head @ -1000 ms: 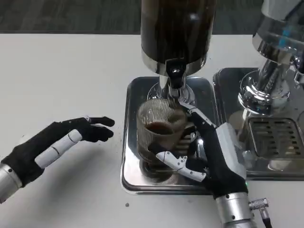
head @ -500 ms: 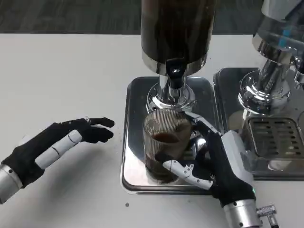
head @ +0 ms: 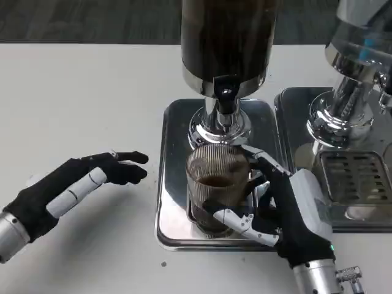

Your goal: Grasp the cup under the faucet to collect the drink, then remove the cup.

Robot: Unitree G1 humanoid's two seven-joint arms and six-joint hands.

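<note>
A ribbed clear cup (head: 216,184) with dark drink in its bottom stands on the steel drip tray (head: 174,159), a little in front of the black faucet (head: 225,98) of the dark dispenser (head: 228,43). My right hand (head: 288,211) grips the cup from the right, thumb across its lower front and fingers behind its rim. My left hand (head: 67,187) hovers over the white table to the tray's left, fingers apart and holding nothing.
A second steel tray (head: 361,184) with a slotted grate and a chrome dispenser base (head: 340,113) stands at the right, close to my right forearm. White table (head: 86,98) stretches left and behind my left hand.
My right hand has shifted to the right and toward me with the cup, which now stands straighter and sits slightly further from the faucet. The left hand has not moved.
</note>
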